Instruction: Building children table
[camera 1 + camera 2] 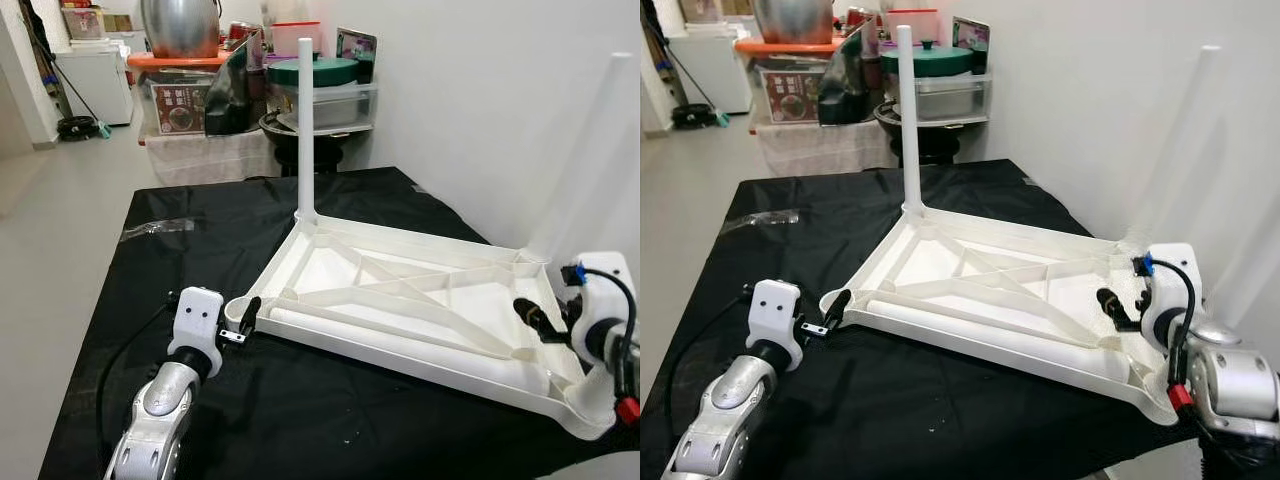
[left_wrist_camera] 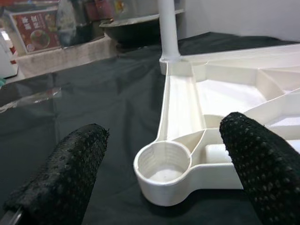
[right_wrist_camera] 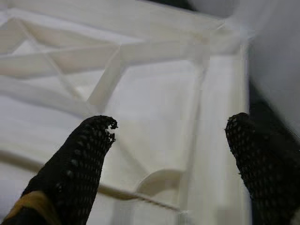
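White tabletop (image 1: pixel 420 300), underside up on a black-covered table (image 1: pixel 150 260), one leg (image 1: pixel 305 130) upright at its far corner. Left gripper (image 2: pixel 164 164), fingers spread, faces the empty near-left socket (image 2: pixel 163 168). Right gripper (image 3: pixel 171 154), also spread, hovers over the right edge, possibly touching.

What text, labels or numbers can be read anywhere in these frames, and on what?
None can be read.
Red printed box on the clutter behind the black table: it carries print and a round picture, too small and blurred to read.
White tabletop, its upright leg and both grippers: no markings visible.
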`<state>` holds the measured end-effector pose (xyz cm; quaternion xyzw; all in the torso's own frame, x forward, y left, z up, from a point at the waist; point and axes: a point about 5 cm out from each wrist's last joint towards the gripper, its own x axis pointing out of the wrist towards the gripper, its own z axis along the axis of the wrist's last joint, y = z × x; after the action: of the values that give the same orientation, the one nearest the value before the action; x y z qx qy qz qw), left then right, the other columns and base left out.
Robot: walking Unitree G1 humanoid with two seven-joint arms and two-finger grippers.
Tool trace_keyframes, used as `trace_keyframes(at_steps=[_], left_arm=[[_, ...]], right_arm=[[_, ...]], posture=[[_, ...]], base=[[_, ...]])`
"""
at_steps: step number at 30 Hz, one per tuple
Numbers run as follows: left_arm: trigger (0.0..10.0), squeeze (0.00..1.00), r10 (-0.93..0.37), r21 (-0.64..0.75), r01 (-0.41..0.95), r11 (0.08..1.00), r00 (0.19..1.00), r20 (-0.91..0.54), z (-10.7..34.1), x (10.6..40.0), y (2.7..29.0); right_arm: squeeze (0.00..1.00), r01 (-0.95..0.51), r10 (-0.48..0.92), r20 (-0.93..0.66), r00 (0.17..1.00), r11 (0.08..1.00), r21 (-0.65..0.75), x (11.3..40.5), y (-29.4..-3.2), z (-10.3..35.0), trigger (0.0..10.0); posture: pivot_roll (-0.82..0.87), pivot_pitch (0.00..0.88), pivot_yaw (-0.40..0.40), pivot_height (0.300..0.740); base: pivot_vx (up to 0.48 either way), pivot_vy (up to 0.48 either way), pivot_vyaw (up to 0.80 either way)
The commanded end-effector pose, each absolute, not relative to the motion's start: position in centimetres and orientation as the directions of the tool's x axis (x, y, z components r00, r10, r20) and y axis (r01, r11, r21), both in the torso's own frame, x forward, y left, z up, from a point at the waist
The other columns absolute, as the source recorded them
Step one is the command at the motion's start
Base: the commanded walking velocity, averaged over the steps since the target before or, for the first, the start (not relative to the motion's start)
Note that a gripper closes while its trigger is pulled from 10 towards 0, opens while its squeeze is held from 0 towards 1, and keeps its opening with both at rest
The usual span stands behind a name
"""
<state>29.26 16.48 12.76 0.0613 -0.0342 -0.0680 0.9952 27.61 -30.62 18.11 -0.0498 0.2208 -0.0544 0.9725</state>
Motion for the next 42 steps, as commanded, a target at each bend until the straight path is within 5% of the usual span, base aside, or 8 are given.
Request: trace_keyframes(at_steps=[1,8,12,25,27,29,42], left_arm=[[10.0,0.00,-0.149,0.138,0.140,0.981,0.987,0.058,12.7,29.2,16.2],[10.0,0.00,-0.175,0.143,0.165,0.976,0.983,0.060,12.9,29.7,15.9],[10.0,0.00,-0.172,0.146,0.163,0.976,0.984,0.054,12.8,29.6,16.0],[10.0,0.00,-0.231,0.165,0.218,0.962,0.971,0.065,12.5,29.4,14.6],[10.0,0.00,-0.243,0.167,0.229,0.959,0.968,0.068,12.5,29.4,14.4],[10.0,0.00,-0.246,0.162,0.232,0.959,0.966,0.077,12.7,29.1,14.5],[10.0,0.00,-0.271,0.144,0.257,0.956,0.959,0.086,12.5,28.7,13.9]], right_arm=[[0.00,0.058,-0.096,-0.418,0.903,0.993,-0.104,27.7,-30.1,17.9,10.0],[0.00,-0.172,0.188,-0.267,0.945,0.982,0.083,28.5,-25.0,20.4,10.0],[0.00,-0.180,0.213,-0.277,0.937,0.974,0.140,28.3,-24.2,21.1,10.0],[0.00,-0.110,0.108,-0.374,0.921,0.994,0.016,27.4,-25.3,21.7,10.0],[0.00,-0.130,0.132,-0.350,0.927,0.991,0.029,27.4,-24.4,21.6,10.0],[0.00,-0.311,0.310,-0.287,0.907,0.950,0.043,26.8,-20.1,21.1,10.0],[0.00,-0.540,0.539,-0.225,0.812,0.839,0.062,24.3,-18.6,22.7,10.0]], posture=[[-0.02,0.000,-0.012,0.740],[-0.02,0.000,-0.012,0.740],[-0.02,0.000,-0.012,0.740],[-0.06,0.000,-0.013,0.740],[-0.06,0.000,-0.014,0.740],[-0.04,0.000,-0.022,0.740],[-0.06,0.000,-0.012,0.740]], base=[[0.000,0.000,0.00],[0.000,0.000,0.00],[0.000,0.000,0.00],[0.000,0.000,0.00],[0.000,0.000,0.00],[0.000,0.000,0.00],[0.000,0.000,-0.55]])
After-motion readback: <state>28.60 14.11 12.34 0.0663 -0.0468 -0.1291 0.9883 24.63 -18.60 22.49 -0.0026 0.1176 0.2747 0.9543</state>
